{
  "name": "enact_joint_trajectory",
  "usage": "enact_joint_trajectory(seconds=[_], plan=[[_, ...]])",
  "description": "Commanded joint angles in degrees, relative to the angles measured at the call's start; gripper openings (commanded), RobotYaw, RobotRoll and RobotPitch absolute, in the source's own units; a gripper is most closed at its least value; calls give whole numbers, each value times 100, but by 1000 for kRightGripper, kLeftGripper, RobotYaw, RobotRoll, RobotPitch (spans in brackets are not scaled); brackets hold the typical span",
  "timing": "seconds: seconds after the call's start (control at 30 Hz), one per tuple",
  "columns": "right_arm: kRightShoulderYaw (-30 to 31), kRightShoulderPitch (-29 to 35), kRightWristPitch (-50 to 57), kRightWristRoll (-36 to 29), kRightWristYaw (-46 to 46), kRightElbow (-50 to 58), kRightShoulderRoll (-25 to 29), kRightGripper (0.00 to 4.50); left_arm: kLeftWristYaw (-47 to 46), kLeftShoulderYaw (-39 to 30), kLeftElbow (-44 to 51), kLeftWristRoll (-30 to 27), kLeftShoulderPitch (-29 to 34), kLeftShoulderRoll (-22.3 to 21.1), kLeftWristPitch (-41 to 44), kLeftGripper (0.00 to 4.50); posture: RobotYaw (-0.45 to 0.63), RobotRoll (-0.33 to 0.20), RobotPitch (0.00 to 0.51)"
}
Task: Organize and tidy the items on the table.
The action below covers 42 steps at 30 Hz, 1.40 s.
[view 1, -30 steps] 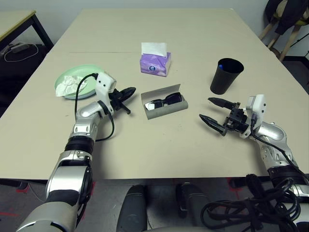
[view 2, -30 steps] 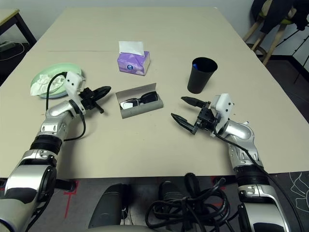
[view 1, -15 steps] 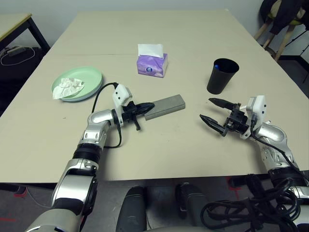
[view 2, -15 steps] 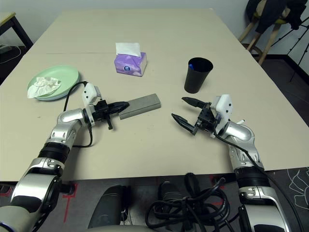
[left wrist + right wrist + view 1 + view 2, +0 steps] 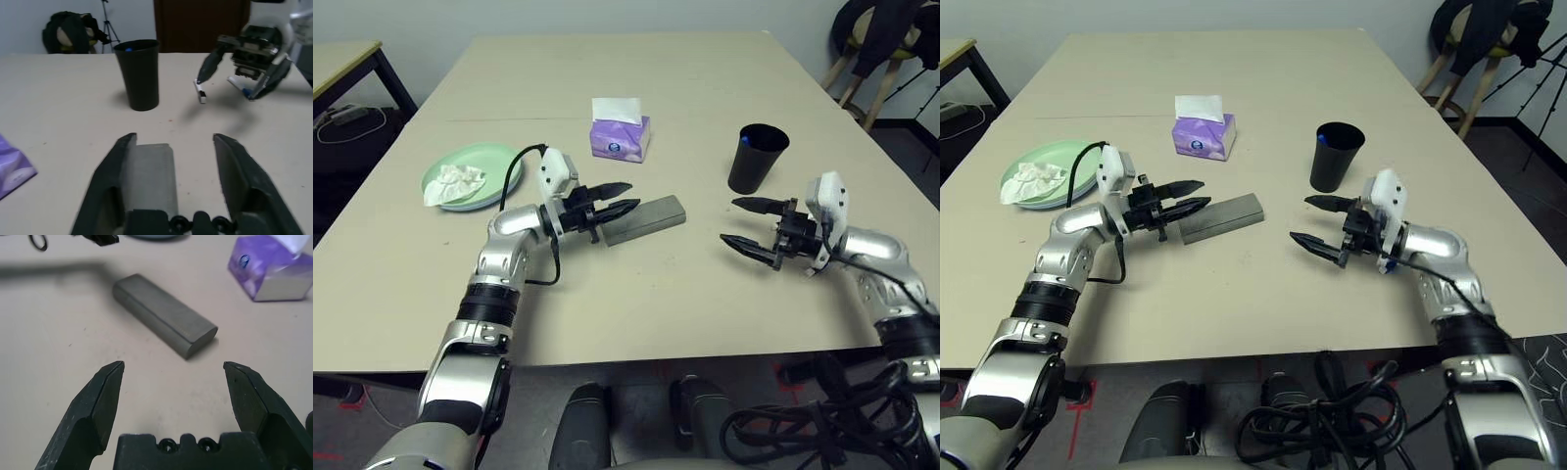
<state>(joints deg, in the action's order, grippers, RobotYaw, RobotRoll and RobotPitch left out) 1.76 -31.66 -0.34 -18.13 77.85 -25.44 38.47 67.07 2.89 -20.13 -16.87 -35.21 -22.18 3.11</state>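
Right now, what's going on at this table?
A two-armed robot is tidying the table. Its left gripper hovers with fingers open at one end of the closed grey glasses case, gripping nothing. The right gripper hangs open above the tabletop near the black cup. Behind the case sits the purple tissue box, and off to the left a crumpled tissue lies on the green plate.

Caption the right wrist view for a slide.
Open right gripper faces the closed grey oblong glasses case on the beige table.
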Motion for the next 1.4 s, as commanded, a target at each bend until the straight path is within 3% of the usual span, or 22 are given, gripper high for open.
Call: enact_joint_trajectory(seconds=[0.03,0.1,0.23,0.3,0.37,0.5,0.87,1.07,1.4], plan=[[295,-352,-143,253,878,-473,335,4500,279,266,482,-61,221,-170,344,4431,81,0,104],[617,-642,-570,460,1322,-788,612,4500,391,345,705,-87,357,-250,456,4492,82,0,107],[1829,-1150,-1964,808,1465,-1536,1286,4500,562,398,959,-136,573,-324,430,4492,86,0,113],[2205,-1491,-2724,1297,1465,-2106,1417,4500,542,384,1046,-161,642,-312,453,4492,90,0,116],[2670,-2009,-3525,2293,1465,-2752,1541,4500,388,361,1142,-207,683,-223,559,4492,94,0,120],[2958,-2496,-4234,3253,1202,-3460,1430,4500,232,350,1259,-199,758,-169,591,4492,103,0,127],[3206,-2877,-5455,4602,7,-4104,1233,4500,-213,276,1393,-198,843,-79,517,4492,116,0,135],[3198,-2881,-5772,4895,-392,-4223,1172,4500,-312,285,1333,-141,827,-80,390,4492,117,0,136],[2899,-2675,-5420,4099,1017,-4121,1079,4500,-289,307,1308,-144,847,-128,369,4492,114,0,135]])
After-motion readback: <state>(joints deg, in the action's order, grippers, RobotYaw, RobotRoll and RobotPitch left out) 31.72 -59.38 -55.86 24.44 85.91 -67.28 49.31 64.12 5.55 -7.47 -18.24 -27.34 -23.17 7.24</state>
